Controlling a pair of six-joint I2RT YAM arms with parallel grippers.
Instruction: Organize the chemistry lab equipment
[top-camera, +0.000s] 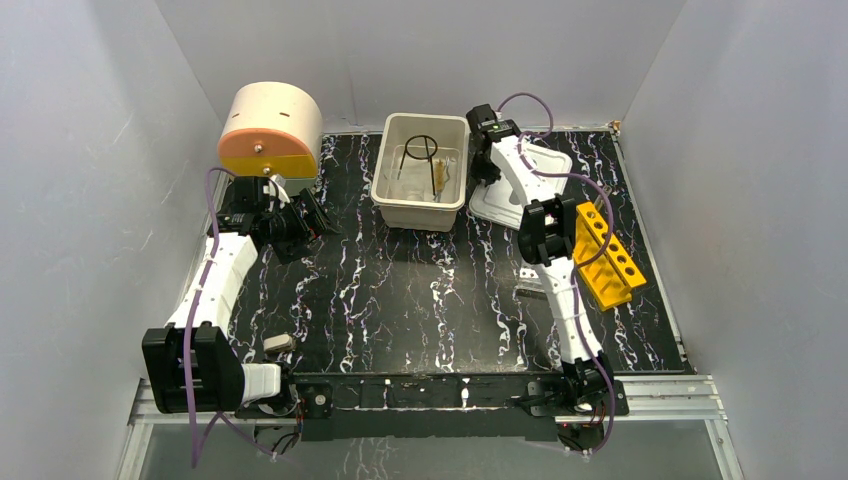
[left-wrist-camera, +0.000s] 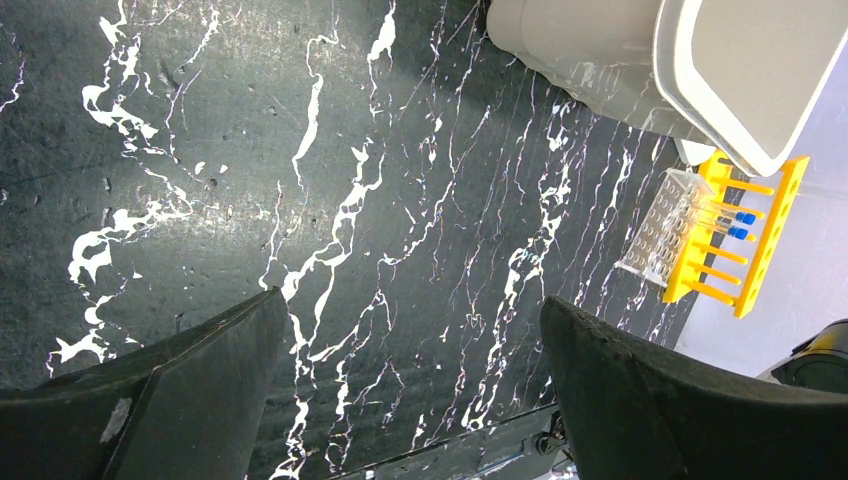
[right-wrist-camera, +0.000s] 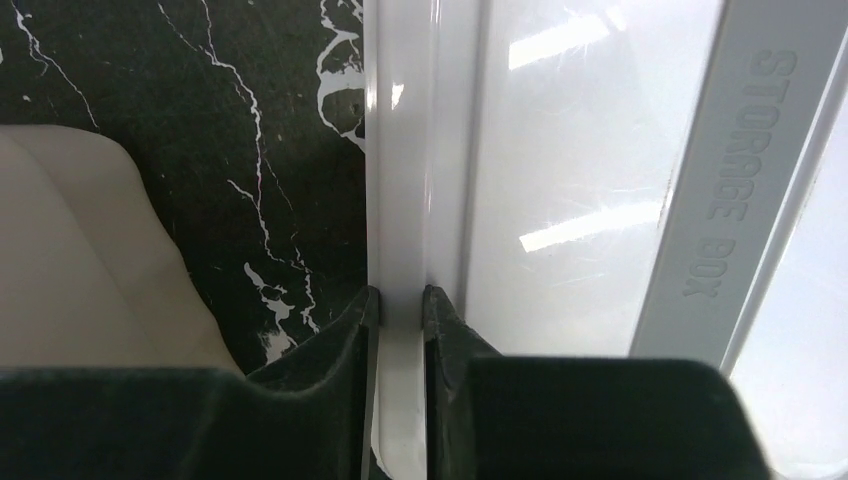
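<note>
A white bin (top-camera: 383, 170) at the back middle holds a black ring on three legs (top-camera: 422, 150) and a wire-handled brush (top-camera: 440, 178). Its white lid (top-camera: 545, 165) lies tilted to the bin's right. My right gripper (top-camera: 487, 172) is shut on the lid's rim (right-wrist-camera: 400, 200), one finger on each side. The yellow tube rack (top-camera: 605, 255) stands at the right, with a pale holed rack (left-wrist-camera: 665, 225) beside it. My left gripper (top-camera: 318, 215) is open and empty above the dark table (left-wrist-camera: 415, 330). Blue-capped tubes are also visible.
The big beige-and-orange drum (top-camera: 270, 130) stands at the back left, just behind my left gripper. A small pale item (top-camera: 278, 343) lies near the left arm's base. White walls close in the table on three sides.
</note>
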